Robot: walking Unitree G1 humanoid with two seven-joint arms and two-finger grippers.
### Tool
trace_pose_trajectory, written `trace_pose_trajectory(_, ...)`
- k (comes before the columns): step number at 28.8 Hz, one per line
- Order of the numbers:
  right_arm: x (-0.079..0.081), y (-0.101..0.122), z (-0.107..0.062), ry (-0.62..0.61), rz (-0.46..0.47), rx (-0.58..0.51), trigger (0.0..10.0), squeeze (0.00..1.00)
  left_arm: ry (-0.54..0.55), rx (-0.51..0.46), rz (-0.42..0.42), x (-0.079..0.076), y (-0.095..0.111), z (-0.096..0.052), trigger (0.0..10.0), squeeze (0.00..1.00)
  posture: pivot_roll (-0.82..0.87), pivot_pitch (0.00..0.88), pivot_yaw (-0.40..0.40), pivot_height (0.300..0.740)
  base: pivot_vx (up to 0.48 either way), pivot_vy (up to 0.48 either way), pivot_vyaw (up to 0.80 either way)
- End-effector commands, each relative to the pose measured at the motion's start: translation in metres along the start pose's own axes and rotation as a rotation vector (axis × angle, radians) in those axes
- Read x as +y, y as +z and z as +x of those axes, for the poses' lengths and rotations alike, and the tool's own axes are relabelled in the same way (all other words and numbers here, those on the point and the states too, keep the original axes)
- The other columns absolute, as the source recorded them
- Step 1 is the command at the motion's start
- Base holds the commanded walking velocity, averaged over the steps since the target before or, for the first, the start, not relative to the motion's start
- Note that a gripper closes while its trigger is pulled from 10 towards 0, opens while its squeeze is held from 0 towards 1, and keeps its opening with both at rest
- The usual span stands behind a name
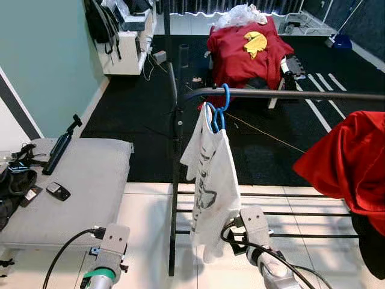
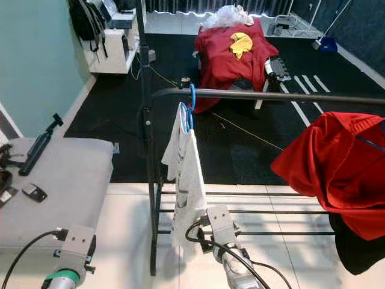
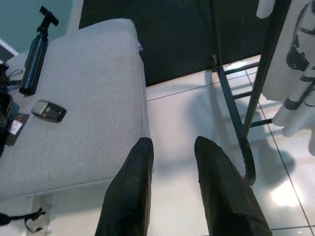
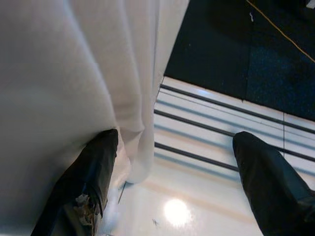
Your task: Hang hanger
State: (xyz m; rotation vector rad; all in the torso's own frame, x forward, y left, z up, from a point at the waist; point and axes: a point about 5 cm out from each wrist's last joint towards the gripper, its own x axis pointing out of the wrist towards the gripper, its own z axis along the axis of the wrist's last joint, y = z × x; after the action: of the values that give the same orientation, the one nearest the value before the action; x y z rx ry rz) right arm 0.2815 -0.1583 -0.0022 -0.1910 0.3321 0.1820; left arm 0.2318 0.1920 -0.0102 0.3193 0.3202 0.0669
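Observation:
A blue hanger (image 1: 224, 101) is hooked over the black rail (image 1: 289, 94) of a clothes rack. A white printed T-shirt (image 1: 212, 180) hangs from it. My right gripper (image 4: 175, 137) is low beside the shirt's hem, open wide, with one finger (image 4: 93, 172) against the white cloth (image 4: 74, 73) and nothing between the fingers. Its wrist (image 1: 255, 226) shows just right of the shirt's lower edge. My left gripper (image 3: 173, 142) hangs low over the white floor beside a grey bench, its fingers a little apart and empty.
A red garment (image 1: 352, 162) hangs on the rail to the right. The rack's post (image 1: 175, 180) and low bars (image 1: 277, 214) stand close ahead. The grey bench (image 1: 84, 180) at left bears a phone (image 1: 58, 191) and a black tripod stick (image 1: 59, 149). A red-draped object (image 1: 243, 51) stands farther back.

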Motion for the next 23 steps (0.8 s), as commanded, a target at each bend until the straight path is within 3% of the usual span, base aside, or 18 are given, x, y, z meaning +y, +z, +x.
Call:
trace_pose_trajectory(1, 0.003, -0.006, -0.003, -0.005, 0.021, 0.017, 10.0, 0.0, -0.037, 0.009, 0.003, -0.002, -0.002, -0.001, 10.0, 0.0, -0.09, 0.0, 0.077, 0.74, 0.0, 0.0, 0.0)
trace_pose_trajectory(13, 0.017, -0.017, -0.008, 0.042, -0.01, 0.052, 10.0, 0.0, -0.061, 0.003, 0.007, -0.006, -0.008, -0.008, 10.0, 0.0, -0.11, 0.0, 0.047, 0.74, 0.0, 0.0, 0.0)
trace_pose_trajectory(23, 0.012, -0.014, -0.007, 0.021, -0.024, 0.039, 10.0, 0.0, -0.031, 0.016, -0.001, -0.005, -0.01, -0.006, 10.0, 0.0, -0.09, 0.0, 0.041, 0.74, 0.0, 0.0, 0.0)
